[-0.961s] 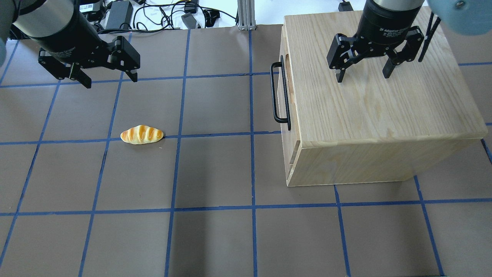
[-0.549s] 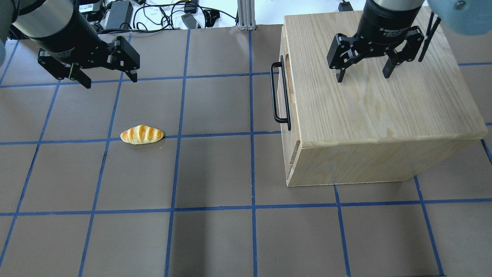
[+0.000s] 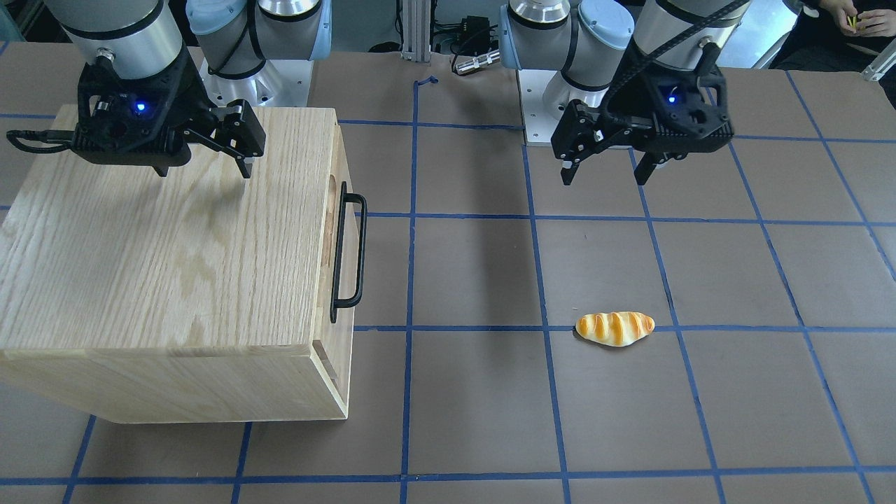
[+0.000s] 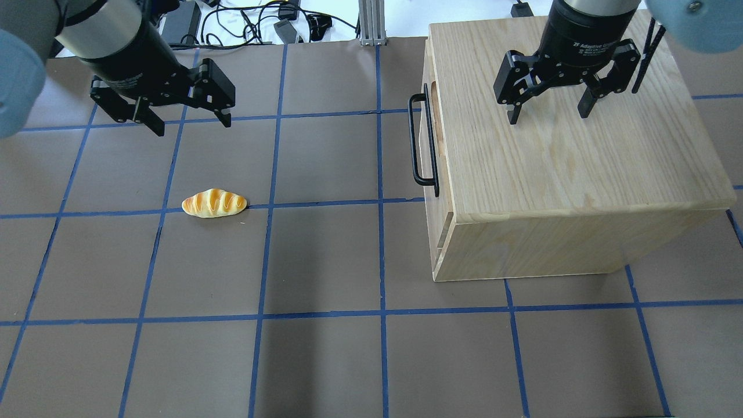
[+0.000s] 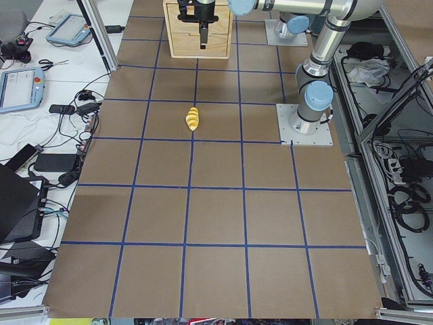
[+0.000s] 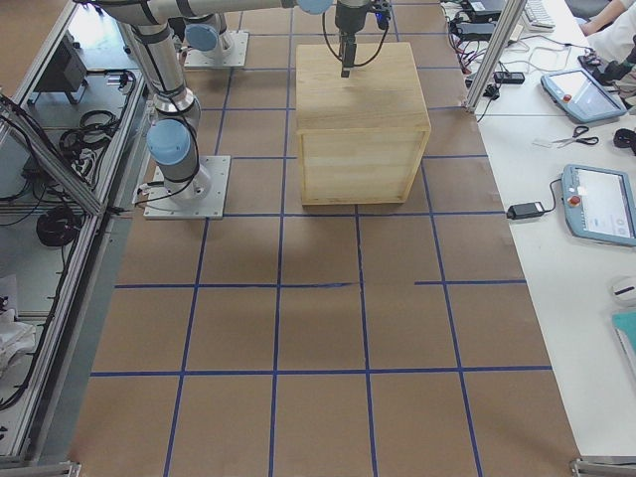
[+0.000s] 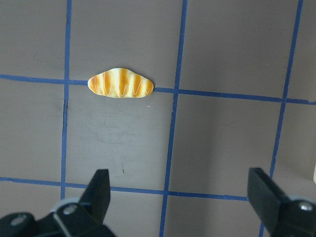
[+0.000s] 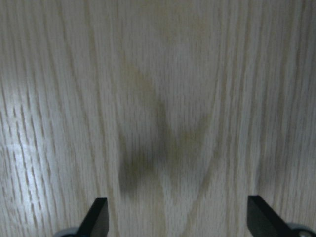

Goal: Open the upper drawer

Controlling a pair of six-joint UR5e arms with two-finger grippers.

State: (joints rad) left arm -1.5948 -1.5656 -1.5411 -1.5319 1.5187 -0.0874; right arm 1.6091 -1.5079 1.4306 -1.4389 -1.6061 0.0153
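The upper drawer [image 4: 435,128] sits shut in the left-facing front of the oak cabinet [image 4: 569,151]. Its long black bar handle [image 4: 413,139] sticks out toward the table's middle and also shows in the front-facing view [image 3: 362,248]. My left gripper [image 4: 193,125] is open and empty. It hovers over the brown mat far to the left of the handle, and its wrist view [image 7: 180,197] shows only the mat and a bread roll. My right gripper [image 4: 547,116] is open and empty just above the cabinet's top. Its wrist view [image 8: 177,217] shows only wood grain.
A striped bread roll [image 4: 214,204] lies on the mat below my left gripper; it also shows in the left wrist view [image 7: 121,84]. Cables and power bricks [image 4: 180,20] lie beyond the mat's far edge.
My left arm has moved to the right, toward the cabinet, with its gripper still open. The right arm, the drawer and the bread roll have not moved.
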